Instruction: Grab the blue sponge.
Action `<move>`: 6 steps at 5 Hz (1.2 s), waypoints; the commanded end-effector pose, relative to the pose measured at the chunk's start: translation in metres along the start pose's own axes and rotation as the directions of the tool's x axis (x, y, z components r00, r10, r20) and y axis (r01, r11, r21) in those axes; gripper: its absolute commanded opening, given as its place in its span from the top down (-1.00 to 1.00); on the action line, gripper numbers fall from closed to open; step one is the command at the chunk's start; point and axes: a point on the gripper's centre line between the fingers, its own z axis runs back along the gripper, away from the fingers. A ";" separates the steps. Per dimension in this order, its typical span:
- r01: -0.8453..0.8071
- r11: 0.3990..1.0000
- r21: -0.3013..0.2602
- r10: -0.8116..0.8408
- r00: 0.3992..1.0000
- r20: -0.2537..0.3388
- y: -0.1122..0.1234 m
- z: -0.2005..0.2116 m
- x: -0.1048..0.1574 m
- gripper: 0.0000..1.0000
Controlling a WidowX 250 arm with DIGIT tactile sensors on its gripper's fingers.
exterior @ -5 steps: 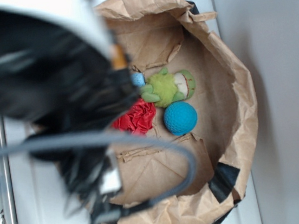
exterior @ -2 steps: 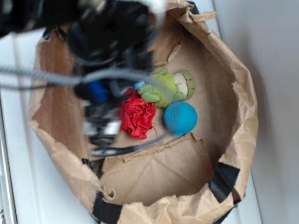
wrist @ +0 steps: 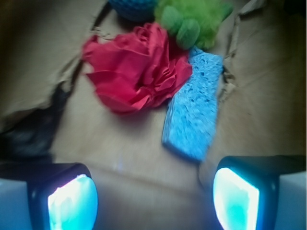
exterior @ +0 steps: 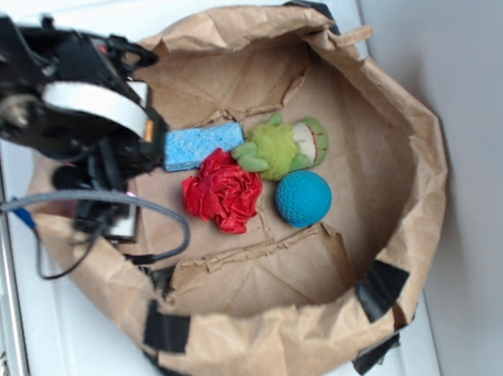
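Paper-lined bin (exterior: 392, 134): blue sponge (wrist: 194, 112) flat, speckled, rect., beside red cloth (wrist: 136, 67).

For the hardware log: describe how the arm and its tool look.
The arm is black, with a white band around a rounded section and grey and black cables looping off it. In the wrist view the tool shows two dark fingers with pale outer blocks and pads glowing cyan.
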 end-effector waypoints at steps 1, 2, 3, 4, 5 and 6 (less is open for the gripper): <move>-0.067 0.997 0.023 0.066 0.997 0.047 -0.002 -0.016 0.048 -1.00; -0.109 0.994 0.000 0.109 0.991 0.073 -0.006 -0.014 0.067 -1.00; -0.130 0.991 -0.020 0.131 0.988 0.085 -0.011 -0.002 0.074 1.00; -0.120 0.992 -0.035 0.123 0.986 0.111 -0.012 0.006 0.077 1.00; -0.126 0.991 -0.038 0.130 0.985 0.112 -0.010 0.006 0.080 1.00; -0.131 0.990 -0.051 0.137 0.983 0.126 -0.011 0.013 0.080 1.00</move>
